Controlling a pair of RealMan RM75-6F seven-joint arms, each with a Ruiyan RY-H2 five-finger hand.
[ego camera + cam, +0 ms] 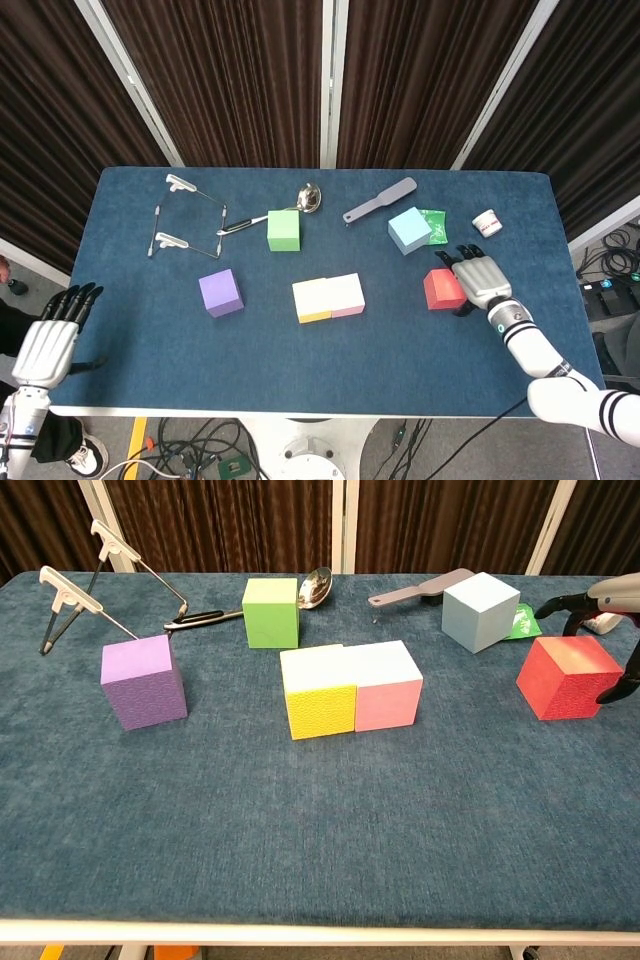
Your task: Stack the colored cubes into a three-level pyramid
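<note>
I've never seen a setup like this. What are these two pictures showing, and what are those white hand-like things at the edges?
They are a robot's two mechanical hands, steered remotely by a person. One picture looks down from the robot's head; the other looks forward from its chest, low over the table.

On the blue cloth lie six cubes for building a pyramid: yellow cube and pink cube touching side by side, purple cube, green cube, light blue cube and red cube. There are also a spoon, a spatula, a wire stand and a small cup.

The right hand is spread at the red cube, not yet gripping it. The left hand hangs open off the table's edge, holding nothing.
</note>
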